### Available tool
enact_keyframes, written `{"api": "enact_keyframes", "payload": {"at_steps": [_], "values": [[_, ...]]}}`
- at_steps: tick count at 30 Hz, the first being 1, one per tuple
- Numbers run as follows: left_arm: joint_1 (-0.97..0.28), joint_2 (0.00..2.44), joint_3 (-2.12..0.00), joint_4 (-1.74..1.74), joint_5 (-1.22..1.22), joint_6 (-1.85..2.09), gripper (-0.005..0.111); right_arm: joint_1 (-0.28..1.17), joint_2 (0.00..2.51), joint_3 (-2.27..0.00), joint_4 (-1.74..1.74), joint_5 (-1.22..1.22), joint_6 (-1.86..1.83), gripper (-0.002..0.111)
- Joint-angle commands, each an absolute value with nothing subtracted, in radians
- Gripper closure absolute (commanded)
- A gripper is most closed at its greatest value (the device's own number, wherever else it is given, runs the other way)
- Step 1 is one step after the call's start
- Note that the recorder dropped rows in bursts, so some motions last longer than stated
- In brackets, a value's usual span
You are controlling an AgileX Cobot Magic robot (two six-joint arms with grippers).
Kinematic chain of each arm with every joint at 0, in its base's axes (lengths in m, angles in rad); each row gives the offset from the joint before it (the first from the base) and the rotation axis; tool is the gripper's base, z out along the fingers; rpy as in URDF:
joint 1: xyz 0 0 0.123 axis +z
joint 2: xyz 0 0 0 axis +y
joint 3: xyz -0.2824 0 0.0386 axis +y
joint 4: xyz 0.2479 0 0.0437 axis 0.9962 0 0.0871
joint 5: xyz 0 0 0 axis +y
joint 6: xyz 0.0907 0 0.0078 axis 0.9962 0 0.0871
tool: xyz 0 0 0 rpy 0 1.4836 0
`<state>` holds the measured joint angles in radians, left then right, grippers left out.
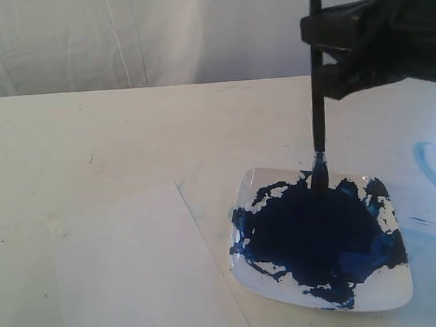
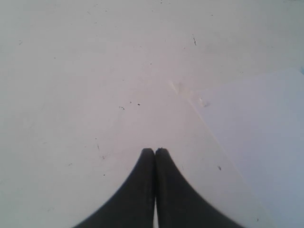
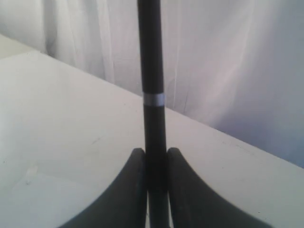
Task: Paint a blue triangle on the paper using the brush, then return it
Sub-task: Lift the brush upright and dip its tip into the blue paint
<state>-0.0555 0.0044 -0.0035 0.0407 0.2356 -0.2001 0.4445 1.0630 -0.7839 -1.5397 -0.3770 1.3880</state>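
Observation:
My right gripper (image 1: 322, 49) is shut on the black handle of the brush (image 1: 318, 113) and holds it upright. The bristle tip is in the air above the dark blue paint pool (image 1: 311, 232) near the far edge of the white square plate (image 1: 404, 294). In the right wrist view the brush (image 3: 152, 57) rises between the two fingers of the right gripper (image 3: 155, 151). The white paper (image 1: 128, 273) lies flat to the left of the plate and looks blank. No blue triangle shows in any view. My left gripper (image 2: 155, 151) is shut and empty above the bare table, beside the paper (image 2: 256, 137).
A pale light-blue smear (image 1: 434, 166) marks the table to the right of the plate. A white curtain (image 1: 121, 36) hangs behind the table's far edge. The off-white table (image 1: 91, 141) stretches to the left behind the paper.

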Motion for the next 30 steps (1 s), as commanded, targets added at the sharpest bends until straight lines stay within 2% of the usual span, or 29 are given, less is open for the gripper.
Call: {"api": "enact_keyframes", "payload": {"at_steps": [1, 10, 16, 22, 30], "values": [[-0.06, 0.0, 0.0, 0.038, 0.232, -0.202, 0.107, 0.482, 1.125, -0.789, -1.584, -0.363, 1.385, 0.108], [-0.06, 0.0, 0.0, 0.038, 0.232, -0.202, 0.107, 0.482, 1.241, -0.745, -1.471, -0.269, 1.318, 0.108], [-0.06, 0.0, 0.0, 0.038, 0.232, -0.202, 0.107, 0.48, 1.239, -0.701, -1.047, -0.308, 0.916, 0.108], [-0.06, 0.0, 0.0, 0.038, 0.232, -0.202, 0.107, 0.477, 1.239, -0.627, -0.592, -0.468, 0.565, 0.108], [-0.06, 0.0, 0.0, 0.038, 0.232, -0.202, 0.107, 0.477, 1.239, -0.563, -0.473, -0.528, 0.471, 0.108]]}}
